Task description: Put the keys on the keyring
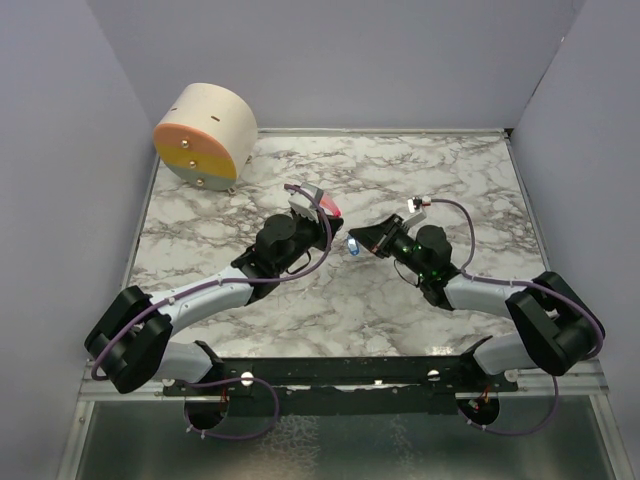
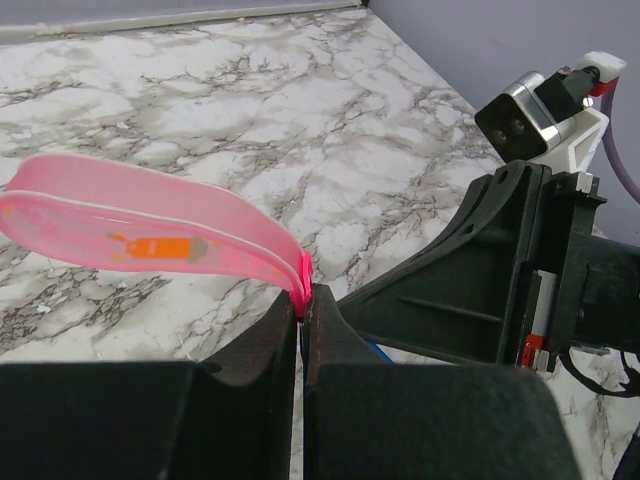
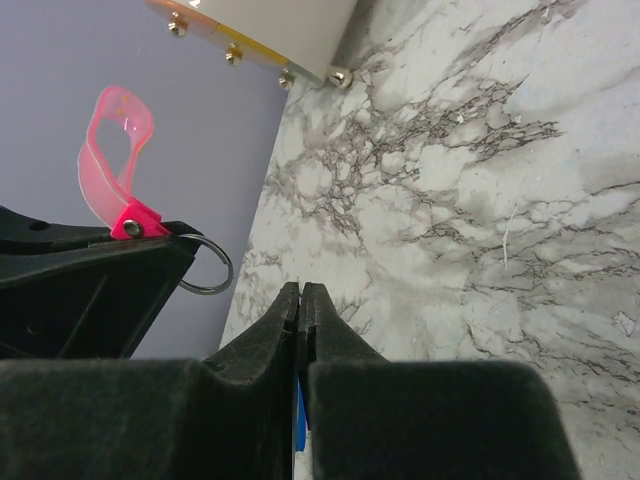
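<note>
Threading step, we judge. Left hand (image 2: 303, 310) clenched on the pink strap (image 2: 150, 225) over the desk (image 1: 450, 180), keyring (image 3: 205, 265) at its tip. Right hand (image 3: 300, 295), at 4 o'clock, pinches the blue tag (image 1: 353, 245); next move needs fine alignment.

both arms share pale grey-white links, the left arm (image 1: 200, 298) and right arm (image 1: 480, 292) alike, with chunky black joint housings. thin purple cables (image 1: 326, 232) loop along them. small green lights (image 1: 428, 262), perhaps indicators, glow on the right wrist. the left gripper (image 2: 302, 300) and right gripper (image 3: 300, 292) are matte black wedges.
</note>
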Available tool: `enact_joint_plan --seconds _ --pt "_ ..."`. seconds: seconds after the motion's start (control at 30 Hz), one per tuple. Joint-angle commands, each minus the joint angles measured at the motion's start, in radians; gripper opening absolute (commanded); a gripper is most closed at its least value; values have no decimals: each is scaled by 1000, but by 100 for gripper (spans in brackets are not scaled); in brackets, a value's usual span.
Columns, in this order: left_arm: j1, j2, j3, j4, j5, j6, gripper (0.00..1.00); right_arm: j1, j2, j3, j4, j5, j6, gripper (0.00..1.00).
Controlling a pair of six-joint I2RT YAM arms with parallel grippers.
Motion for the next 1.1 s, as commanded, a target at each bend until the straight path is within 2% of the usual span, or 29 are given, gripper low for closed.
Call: enact_joint_plan --seconds 0.0,1.07 --pt "-9 -1 -10 66 33 35 0 -4 10 22 14 -21 52 1" --pt "-61 30 -37 137 -44 262 0 -4 -36 -38 -12 31 225 1"
